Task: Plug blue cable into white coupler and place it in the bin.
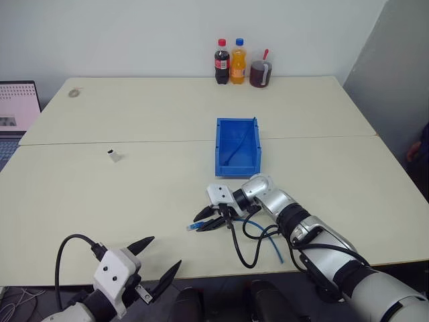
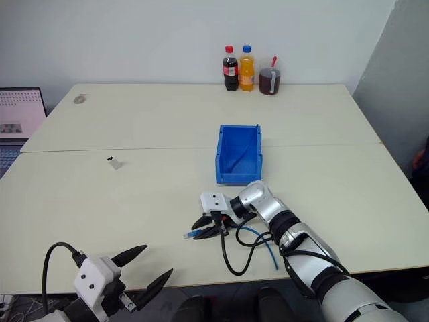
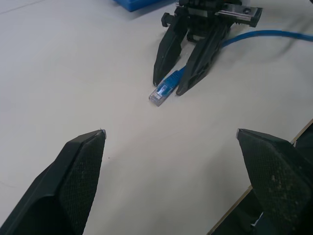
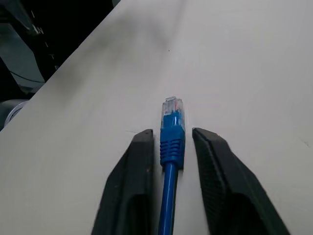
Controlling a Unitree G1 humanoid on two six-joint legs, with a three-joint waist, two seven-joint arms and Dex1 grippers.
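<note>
The blue cable [image 4: 168, 196] lies on the table, its plug [image 1: 194, 227] pointing left, the cord trailing back toward the front edge. My right gripper [image 1: 202, 222] rests low at the table with its fingers either side of the plug [image 3: 164, 90], slightly open with a thin gap on each side. The white coupler [image 1: 114, 155] sits alone on the table far to the left. Just behind the right gripper stands the blue bin [image 1: 236, 168]. My left gripper [image 1: 164, 252] hovers open at the near left edge, holding nothing.
Two drink bottles [image 1: 230, 62] and a dark cup [image 1: 261, 72] stand at the table's far edge. A laptop [image 1: 17, 107] sits at the far left. A black arm cable [image 1: 249, 247] loops on the table beside the blue cord.
</note>
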